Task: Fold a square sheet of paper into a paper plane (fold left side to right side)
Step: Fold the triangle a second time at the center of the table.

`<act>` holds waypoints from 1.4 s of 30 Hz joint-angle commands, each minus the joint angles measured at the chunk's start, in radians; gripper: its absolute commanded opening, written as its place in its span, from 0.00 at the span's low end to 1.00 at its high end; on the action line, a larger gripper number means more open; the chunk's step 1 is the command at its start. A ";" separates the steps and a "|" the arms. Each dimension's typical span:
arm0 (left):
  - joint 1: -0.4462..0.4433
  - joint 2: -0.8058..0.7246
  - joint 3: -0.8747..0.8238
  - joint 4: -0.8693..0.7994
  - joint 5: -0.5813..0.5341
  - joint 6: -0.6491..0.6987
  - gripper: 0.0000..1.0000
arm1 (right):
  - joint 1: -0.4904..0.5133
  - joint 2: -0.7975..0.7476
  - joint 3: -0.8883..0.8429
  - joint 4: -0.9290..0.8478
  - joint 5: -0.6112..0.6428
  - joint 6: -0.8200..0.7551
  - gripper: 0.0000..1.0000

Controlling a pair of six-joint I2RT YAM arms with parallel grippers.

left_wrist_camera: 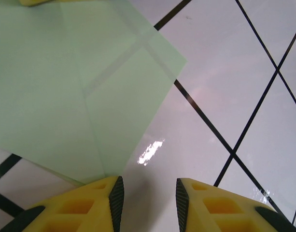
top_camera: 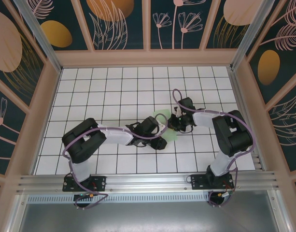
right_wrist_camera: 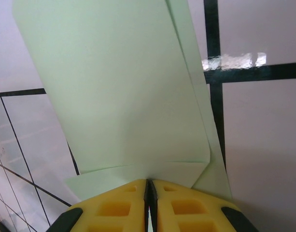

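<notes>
The square sheet of paper [top_camera: 171, 131] is pale mint green and lies partly folded on the white grid floor between my two grippers. In the right wrist view the sheet of paper [right_wrist_camera: 119, 87] has an upper layer folded over a lower one, and my right gripper [right_wrist_camera: 148, 182] is shut on its near edge. My right gripper [top_camera: 176, 122] sits at the sheet's right side. My left gripper [left_wrist_camera: 148, 195] is open over bare tile beside the sheet of paper [left_wrist_camera: 65, 87], its left finger [left_wrist_camera: 97, 203] at the paper's corner. My left gripper [top_camera: 160, 143] is at the sheet's near left.
The white grid floor [top_camera: 114, 92] is walled by a wooden frame [top_camera: 148, 58] at the back and sides. A metal rail [top_camera: 148, 181] carrying the arm bases runs along the near edge. Open tiles stretch to the left and far side.
</notes>
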 commanded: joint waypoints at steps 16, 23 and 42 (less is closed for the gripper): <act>0.061 -0.088 0.055 -0.095 0.045 -0.093 0.36 | 0.013 0.048 0.017 -0.044 0.091 0.007 0.14; 0.064 0.031 0.184 -0.096 0.042 -0.076 0.36 | 0.015 0.046 0.027 -0.047 0.085 0.001 0.14; 0.063 0.106 0.106 -0.089 0.025 -0.075 0.36 | 0.003 -0.056 0.042 -0.046 0.048 0.009 0.14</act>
